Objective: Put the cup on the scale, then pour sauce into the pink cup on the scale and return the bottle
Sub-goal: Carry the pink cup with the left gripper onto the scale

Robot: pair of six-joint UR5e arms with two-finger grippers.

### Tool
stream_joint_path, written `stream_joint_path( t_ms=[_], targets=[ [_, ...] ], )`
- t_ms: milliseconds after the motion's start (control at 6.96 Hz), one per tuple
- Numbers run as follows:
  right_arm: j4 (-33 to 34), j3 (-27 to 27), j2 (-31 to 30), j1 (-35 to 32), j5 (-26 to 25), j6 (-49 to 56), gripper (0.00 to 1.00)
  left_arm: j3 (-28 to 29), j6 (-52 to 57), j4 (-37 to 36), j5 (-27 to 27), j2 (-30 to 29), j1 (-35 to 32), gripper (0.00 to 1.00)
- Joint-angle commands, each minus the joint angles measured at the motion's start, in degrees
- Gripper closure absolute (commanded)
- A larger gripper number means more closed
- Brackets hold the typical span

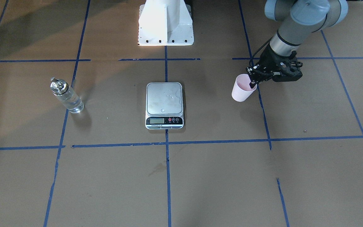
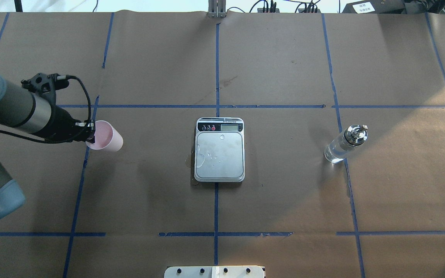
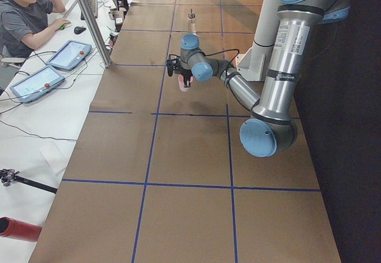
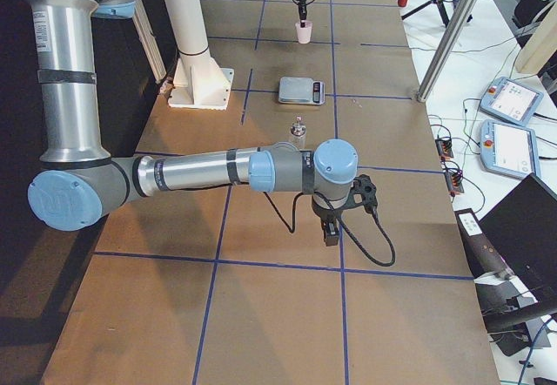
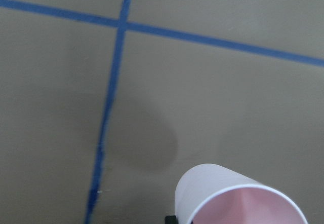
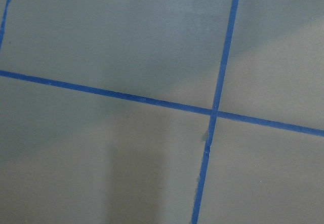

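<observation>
Pink cup point(image 1: 242, 92) pinched at rim by left tool point(image 1: 252, 82), one finger inside; judged light, thin-walled, easily tipped. Right tool point(image 4: 332, 231) is empty; whether open or closed cannot be told.

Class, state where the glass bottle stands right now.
Overhead view: the glass bottle stands upright in the right half, beside a blue tape line, well right of the scale.

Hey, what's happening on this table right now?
The robot's left gripper is pinching the rim of a pink cup, apparently lifted, off to one side of the scale. The cup is not on the scale yet. The bottle stands untouched on the scale's other side, and the right gripper hangs away from it all.
</observation>
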State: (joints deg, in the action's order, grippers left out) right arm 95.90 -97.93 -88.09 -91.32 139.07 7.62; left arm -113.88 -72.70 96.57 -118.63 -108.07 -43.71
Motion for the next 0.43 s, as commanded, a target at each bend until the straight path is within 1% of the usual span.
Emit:
stream_joint_path(
  t_ms=[0, 144, 287],
  targets=[
    [-0.4, 0.0, -0.2, 0.0, 0.1, -5.2, 0.00, 5.6, -15.4, -10.8, 0.9, -17.5, 5.3, 1.00],
    [-0.6, -0.2, -0.2, 0.0, -0.1, -5.2, 0.00, 12.2, -20.1, -10.8, 6.2, -24.3, 9.3, 1.00],
    [-0.5, 0.0, -0.3, 0.0, 0.0, -5.3, 0.00, 13.9, -22.6, -10.3, 7.1, -26.3, 11.3, 1.00]
  ],
)
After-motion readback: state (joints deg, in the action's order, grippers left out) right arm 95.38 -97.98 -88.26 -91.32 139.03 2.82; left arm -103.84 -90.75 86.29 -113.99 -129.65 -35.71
